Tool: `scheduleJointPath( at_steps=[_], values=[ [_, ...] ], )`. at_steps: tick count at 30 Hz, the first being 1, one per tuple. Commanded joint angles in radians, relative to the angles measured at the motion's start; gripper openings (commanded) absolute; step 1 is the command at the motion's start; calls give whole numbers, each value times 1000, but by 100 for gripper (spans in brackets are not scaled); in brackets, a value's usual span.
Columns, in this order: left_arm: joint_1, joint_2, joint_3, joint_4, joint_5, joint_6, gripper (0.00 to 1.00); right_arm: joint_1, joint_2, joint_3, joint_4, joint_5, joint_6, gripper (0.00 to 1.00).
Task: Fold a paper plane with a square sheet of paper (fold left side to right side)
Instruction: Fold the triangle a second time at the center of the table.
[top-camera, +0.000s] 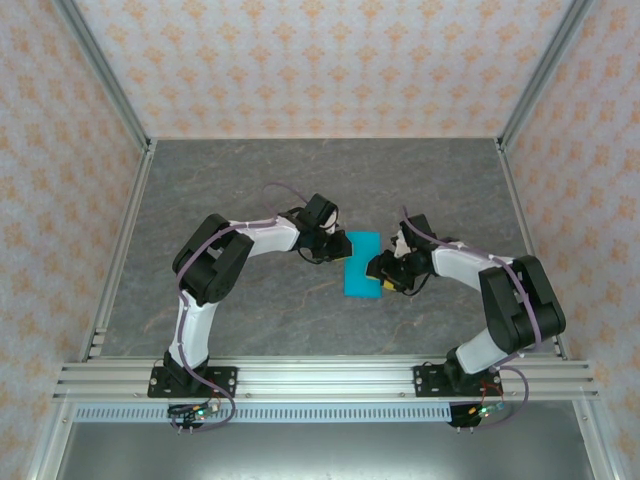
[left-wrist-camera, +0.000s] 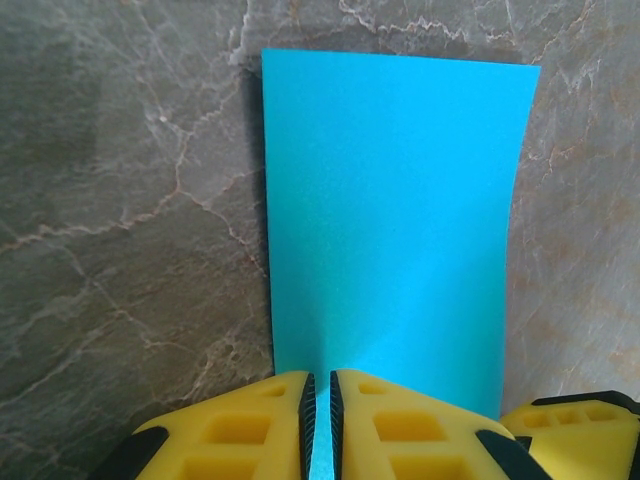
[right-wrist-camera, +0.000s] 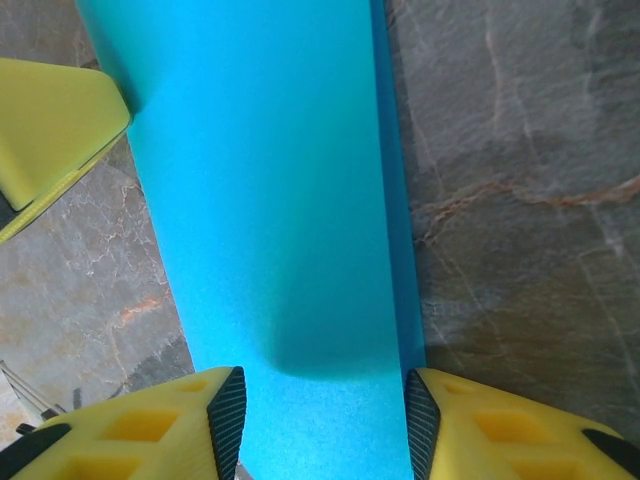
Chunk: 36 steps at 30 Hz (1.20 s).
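Left fingers (left-wrist-camera: 240, 430) are over the folded blue paper (left-wrist-camera: 390, 220)

Cyan-blue sheet of paper (top-camera: 361, 264), folded double into a narrow rectangle, lying central on the table (top-camera: 250, 190)

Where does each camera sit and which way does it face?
Top external: above, behind the bases, looking down on the table; both arms show.
Left wrist: on the left arm, facing the blue paper; left gripper is over it near its edge.
Right wrist: on the right arm, looking down at the paper; right gripper open over it.
Shared: all three see the paper.
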Motion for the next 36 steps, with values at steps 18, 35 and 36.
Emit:
scheduleJointPath(
  at_steps=[18, 35, 36],
  values=[
    [2, -72, -13, -41, -35, 43, 19, -76, 58, 55, 159, -156, -5, 51],
    [-19, -453, -265, 46, -219, 154, 47, -108, 134, 150, 89, -150, -25, 47],
    [-32, -484, -290, 42, -240, 166, 48, -108, 134, 155, 85, -149, -26, 47]
  ],
)
